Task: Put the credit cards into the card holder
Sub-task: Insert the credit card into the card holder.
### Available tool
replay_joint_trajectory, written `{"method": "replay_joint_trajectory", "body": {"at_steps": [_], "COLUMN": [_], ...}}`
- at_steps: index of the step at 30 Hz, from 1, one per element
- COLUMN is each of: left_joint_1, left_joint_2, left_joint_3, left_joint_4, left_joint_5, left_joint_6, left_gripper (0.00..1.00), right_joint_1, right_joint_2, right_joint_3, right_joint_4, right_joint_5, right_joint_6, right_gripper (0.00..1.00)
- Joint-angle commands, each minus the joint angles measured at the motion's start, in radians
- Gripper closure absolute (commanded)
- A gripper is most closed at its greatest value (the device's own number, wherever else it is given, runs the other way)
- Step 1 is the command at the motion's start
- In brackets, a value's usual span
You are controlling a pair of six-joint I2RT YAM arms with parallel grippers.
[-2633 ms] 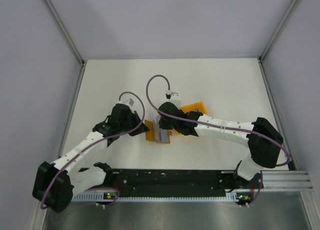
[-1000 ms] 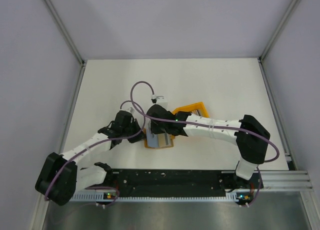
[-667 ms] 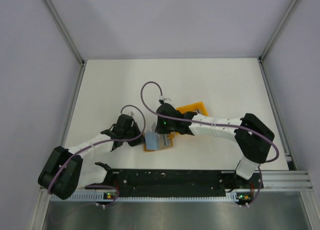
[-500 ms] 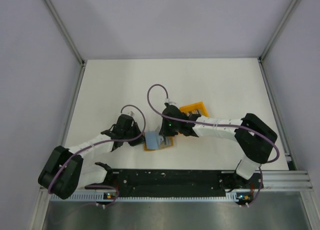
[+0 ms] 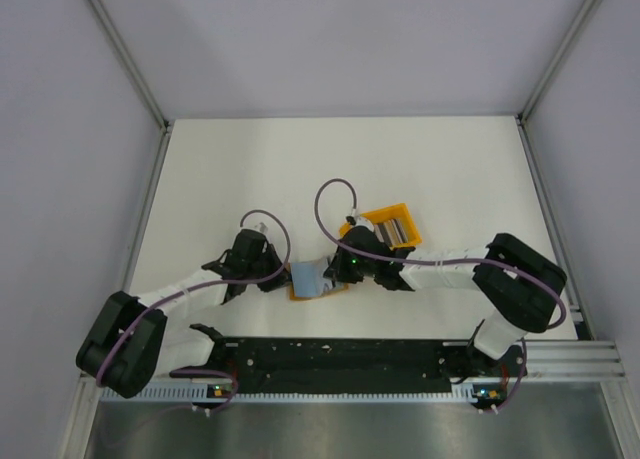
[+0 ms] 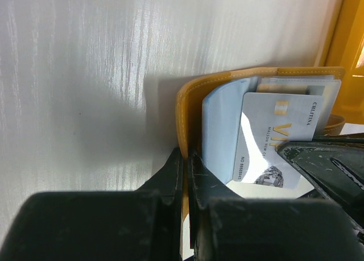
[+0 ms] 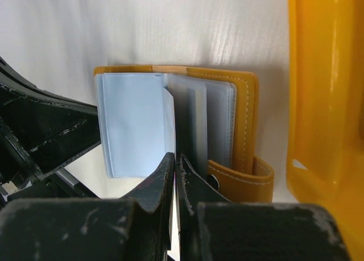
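Observation:
The mustard card holder [image 5: 312,280] lies open on the table, its grey-blue sleeves facing up. My left gripper [image 5: 283,277] is shut on the holder's left cover [image 6: 186,110], pinching its edge between the fingers. My right gripper [image 5: 333,271] is shut on a silver credit card [image 6: 276,137] that stands between the sleeves; in the right wrist view that card shows edge-on [image 7: 169,121] above the right gripper [image 7: 176,157]. More credit cards [image 5: 395,229] sit as a striped row in the orange bin.
The bright orange plastic bin [image 5: 385,215] stands just right of the holder, close to my right wrist; its wall [image 7: 321,102] fills the right side of the right wrist view. White table surface surrounds both. Metal frame posts rise at the back corners.
My right arm has drawn its wrist down and to the right, bringing the card into the open holder and uncovering the bin. The left arm has stayed on the cover.

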Motion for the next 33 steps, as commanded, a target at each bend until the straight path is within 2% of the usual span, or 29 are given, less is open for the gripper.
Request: {"method": "replay_joint_trajectory", "body": {"at_steps": [1, 6, 12, 21, 26, 29, 33], "left_joint_1": [0.000, 0.001, 0.000, 0.000, 0.000, 0.000, 0.000], "left_joint_2": [-0.002, -0.003, 0.001, 0.003, 0.001, 0.004, 0.006], "left_joint_3": [-0.030, -0.033, -0.033, -0.034, -0.022, -0.016, -0.007], "left_joint_4": [-0.001, 0.003, 0.006, 0.012, -0.011, -0.014, -0.034], "left_joint_5": [-0.043, -0.042, -0.040, -0.057, -0.080, -0.081, -0.094], "left_joint_6": [-0.008, -0.012, -0.006, -0.014, 0.004, 0.020, 0.043], "left_gripper": [1.00, 1.00, 1.00, 1.00, 1.00, 1.00, 1.00], "right_joint_1": [-0.011, -0.017, -0.022, -0.022, -0.031, -0.063, -0.064], "right_joint_2": [-0.046, -0.048, 0.021, 0.044, 0.027, 0.061, 0.075], "right_joint_3": [-0.057, -0.098, -0.080, -0.094, -0.081, -0.080, -0.089], "right_joint_4": [0.097, 0.166, 0.239, 0.245, 0.178, 0.224, 0.230], "right_joint_5": [0.065, 0.059, -0.044, -0.082, -0.040, -0.131, -0.121], "right_joint_6": [0.049, 0.083, 0.057, 0.043, -0.058, -0.107, -0.145], "right_gripper": [1.00, 1.00, 1.00, 1.00, 1.00, 1.00, 1.00]}}
